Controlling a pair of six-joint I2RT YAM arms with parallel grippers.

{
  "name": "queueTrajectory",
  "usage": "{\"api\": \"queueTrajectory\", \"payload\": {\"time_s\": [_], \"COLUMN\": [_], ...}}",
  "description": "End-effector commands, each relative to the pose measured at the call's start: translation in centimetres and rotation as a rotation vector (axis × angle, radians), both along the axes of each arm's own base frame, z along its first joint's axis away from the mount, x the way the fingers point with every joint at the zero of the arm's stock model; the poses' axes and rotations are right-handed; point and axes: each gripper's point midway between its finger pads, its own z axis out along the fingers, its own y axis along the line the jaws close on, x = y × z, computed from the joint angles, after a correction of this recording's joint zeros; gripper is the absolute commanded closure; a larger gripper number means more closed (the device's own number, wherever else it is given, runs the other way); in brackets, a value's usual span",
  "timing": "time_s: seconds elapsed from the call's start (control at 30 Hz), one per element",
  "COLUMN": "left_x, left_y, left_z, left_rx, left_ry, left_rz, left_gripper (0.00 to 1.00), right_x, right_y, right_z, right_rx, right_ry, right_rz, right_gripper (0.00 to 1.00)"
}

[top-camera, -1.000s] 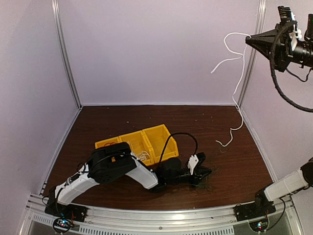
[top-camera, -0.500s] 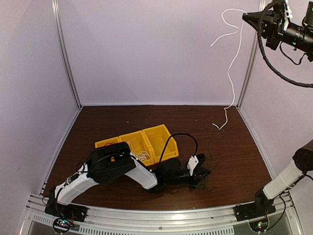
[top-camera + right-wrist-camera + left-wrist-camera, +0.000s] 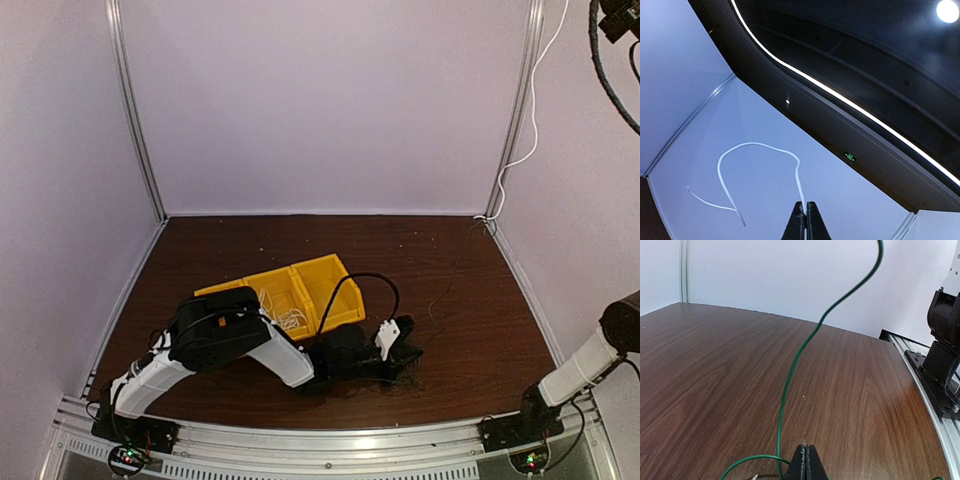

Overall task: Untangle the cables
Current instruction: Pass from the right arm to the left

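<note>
Low over the glossy brown wood-grain table [image 3: 705, 375], the left gripper [image 3: 807, 462] has its black fingers pressed together on a thin, smooth green cable [image 3: 790, 385] that curves upward. Raised high on the right, the right gripper [image 3: 805, 220] pinches a thin white cable [image 3: 740, 150]. Its free end curls in a loop, and the rest hangs to the table's far right corner.
</note>
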Motion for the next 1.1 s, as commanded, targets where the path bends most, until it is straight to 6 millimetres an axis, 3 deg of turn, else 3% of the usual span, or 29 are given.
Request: {"api": "queueTrajectory", "payload": {"time_s": [0.0, 0.07, 0.13, 0.2, 0.3, 0.4, 0.5, 0.6, 0.73, 0.93, 1.07], "left_x": [0.0, -0.2, -0.4, -0.3, -0.6, -1.1, -1.6, -2.1, -2.3, -1.1, 0.9], "left_y": [1.8, 2.1, 2.9, 3.7, 4.6, 5.3, 5.6, 6.7, 8.1, 6.6, 5.5], "left_z": [-4.4, -3.3, -0.9, 2.4, 7.9, 10.9, 12.6, 14.2, 17.3, 20.2, 21.2], "left_rx": [0.144, 0.131, 0.091, 0.036, -0.038, -0.056, -0.043, -0.066, -0.168, -0.256, -0.275], "left_ry": [0.060, 0.041, 0.002, -0.041, -0.084, -0.084, -0.076, -0.079, -0.117, -0.152, -0.170], "left_rz": [0.033, 0.023, 0.033, 0.049, 0.053, 0.044, 0.017, 0.016, 0.038, 0.073, 0.165], "left_gripper": [1.00, 1.00, 1.00, 0.94, 0.81, 0.76, 0.66, 0.58, 0.55, 0.49, 0.45], "right_x": [-0.9, 0.0, 2.5, 5.1, 8.0, 8.5, 7.6, 6.7, 6.0, 5.2, 5.0], "right_y": [-2.2, -2.2, -1.2, 0.7, 3.1, 4.5, 5.0, 5.5, 6.3, 7.1, 7.5], "right_z": [2.2, 1.4, -1.7, -7.1, -16.9, -25.1, -29.9, -32.8, -34.8, -35.4, -35.4], "right_rx": [0.077, 0.064, 0.003, -0.102, -0.236, -0.300, -0.320, -0.320, -0.275, -0.199, -0.153], "right_ry": [-0.097, -0.068, 0.054, 0.221, 0.489, 0.693, 0.809, 0.893, 0.979, 1.043, 1.067], "right_rz": [-0.110, -0.134, -0.110, -0.045, 0.079, 0.183, 0.250, 0.316, 0.406, 0.504, 0.558], "right_gripper": [1.00, 1.00, 1.00, 1.00, 1.00, 1.00, 1.00, 1.00, 1.00, 1.00, 1.00]}}
